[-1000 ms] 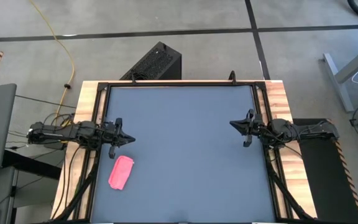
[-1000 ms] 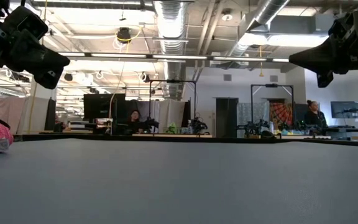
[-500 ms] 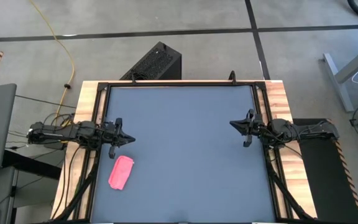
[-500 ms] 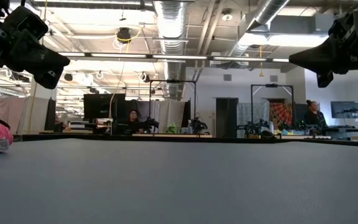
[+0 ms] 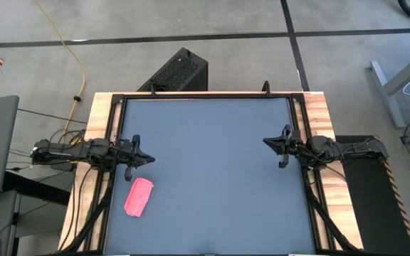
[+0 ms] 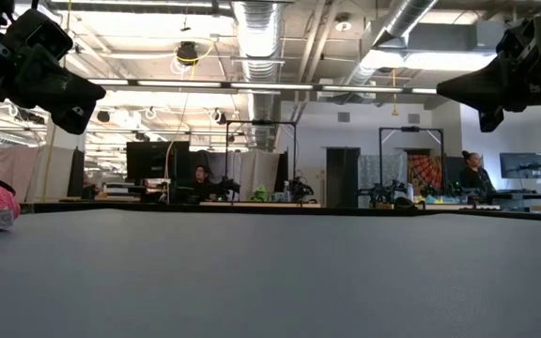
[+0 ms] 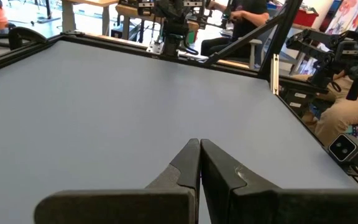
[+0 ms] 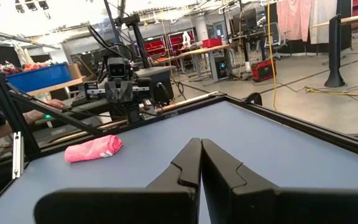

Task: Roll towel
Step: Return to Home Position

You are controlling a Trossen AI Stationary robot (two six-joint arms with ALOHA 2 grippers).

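A rolled bright pink towel [image 5: 139, 197] lies near the front left corner of the dark grey surface [image 5: 212, 171], with nothing touching it. Just beyond it, at the left edge, the left tool [image 5: 151, 161] hangs above the surface with its two fingers pressed together, holding nothing. Across the surface, at the right edge and a little farther back, the right tool [image 5: 265, 141] hangs the same way, fingers together and empty, pointing toward the left arm. Compared with half a second and one second ago, the towel and both arms sit in the same places. Past the far edge, the low view shows a seated person [image 6: 201, 180] in an open workshop.
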